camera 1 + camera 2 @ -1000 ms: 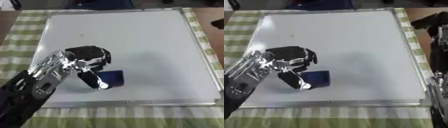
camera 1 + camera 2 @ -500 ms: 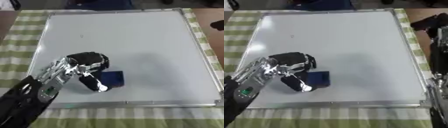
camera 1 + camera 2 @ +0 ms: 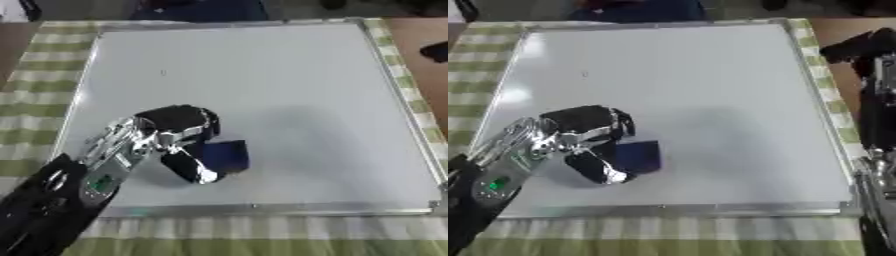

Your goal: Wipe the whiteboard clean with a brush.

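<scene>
The whiteboard (image 3: 289, 85) lies flat on a green checked cloth, with a small dark mark (image 3: 163, 73) near its upper left. My left hand (image 3: 179, 125) is over the board's lower left part, fingers curled and thumb down, shut on a dark blue brush (image 3: 225, 155) that rests on the board. My right hand (image 3: 857, 46) shows as a dark shape off the board's upper right corner; its forearm runs down the right edge of the right eye view.
The green checked cloth (image 3: 35, 95) borders the board on the left, right and near sides. Brown table (image 3: 424, 35) shows at the upper right. Dark things lie beyond the board's far edge (image 3: 197, 10).
My left forearm has dropped lower and the hand has slid slightly toward the near edge. The blue brush stays at almost the same spot. The right arm has not moved.
</scene>
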Robot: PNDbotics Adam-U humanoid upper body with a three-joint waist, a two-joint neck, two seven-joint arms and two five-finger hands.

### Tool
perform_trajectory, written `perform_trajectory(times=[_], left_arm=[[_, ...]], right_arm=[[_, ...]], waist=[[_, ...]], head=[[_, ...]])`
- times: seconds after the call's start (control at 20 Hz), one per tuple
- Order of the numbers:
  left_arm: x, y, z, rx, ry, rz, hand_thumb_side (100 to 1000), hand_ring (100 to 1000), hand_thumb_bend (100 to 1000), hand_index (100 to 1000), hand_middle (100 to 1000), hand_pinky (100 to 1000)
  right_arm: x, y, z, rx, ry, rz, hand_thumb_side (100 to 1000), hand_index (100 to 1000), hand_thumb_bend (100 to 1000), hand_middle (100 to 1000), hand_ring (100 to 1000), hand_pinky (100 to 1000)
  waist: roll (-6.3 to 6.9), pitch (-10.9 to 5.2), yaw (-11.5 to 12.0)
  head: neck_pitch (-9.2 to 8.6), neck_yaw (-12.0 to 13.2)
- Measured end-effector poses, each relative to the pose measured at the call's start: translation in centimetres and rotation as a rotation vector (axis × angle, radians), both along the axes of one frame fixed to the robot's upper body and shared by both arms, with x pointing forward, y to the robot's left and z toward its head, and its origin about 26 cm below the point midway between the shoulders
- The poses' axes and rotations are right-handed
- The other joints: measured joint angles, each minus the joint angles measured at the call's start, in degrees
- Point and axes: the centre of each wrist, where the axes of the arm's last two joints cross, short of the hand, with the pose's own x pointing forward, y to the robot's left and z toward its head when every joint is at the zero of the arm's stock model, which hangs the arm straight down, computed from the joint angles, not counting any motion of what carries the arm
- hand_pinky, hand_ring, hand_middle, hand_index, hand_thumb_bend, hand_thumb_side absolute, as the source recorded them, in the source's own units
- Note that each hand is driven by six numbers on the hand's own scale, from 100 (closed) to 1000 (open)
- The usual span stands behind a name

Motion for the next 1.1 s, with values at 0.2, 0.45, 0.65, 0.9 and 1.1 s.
perform_trajectory(times=[0.2, 0.45, 0.65, 0.9, 1.1], left_arm=[[0.16, -0.10, -0.18, -0.008, -0.009, -0.003, 436, 744, 368, 100, 661, 598], [0.24, -0.07, -0.25, -0.020, -0.013, -0.003, 406, 712, 349, 100, 613, 546], [0.29, -0.11, -0.20, -0.032, -0.016, -0.003, 369, 688, 322, 100, 584, 518], [0.35, -0.09, -0.30, -0.044, -0.012, 0.000, 347, 681, 294, 100, 623, 495], [0.34, -0.13, -0.29, -0.048, -0.009, -0.002, 333, 656, 276, 100, 593, 469]], right_arm=[[0.04, 0.04, 0.09, 0.000, -0.003, 0.001, 956, 503, 100, 492, 628, 707], [0.04, 0.04, 0.09, -0.002, 0.001, 0.002, 957, 503, 100, 492, 628, 707], [0.04, 0.04, 0.09, -0.002, 0.001, 0.002, 958, 502, 100, 491, 628, 708], [0.04, 0.04, 0.09, -0.002, 0.002, 0.003, 960, 501, 100, 491, 627, 709], [0.04, 0.08, 0.06, -0.001, 0.003, 0.003, 962, 501, 100, 490, 627, 710]], waist=[[-0.01, 0.00, 0.0], [0.01, 0.00, 0.0], [0.01, 0.00, 0.0], [-0.01, 0.00, 0.0], [-0.01, 0.00, 0.0]], head=[[-0.01, 0.0], [-0.02, 0.0], [-0.03, 0.0], [-0.03, 0.0], [-0.03, 0.0]])
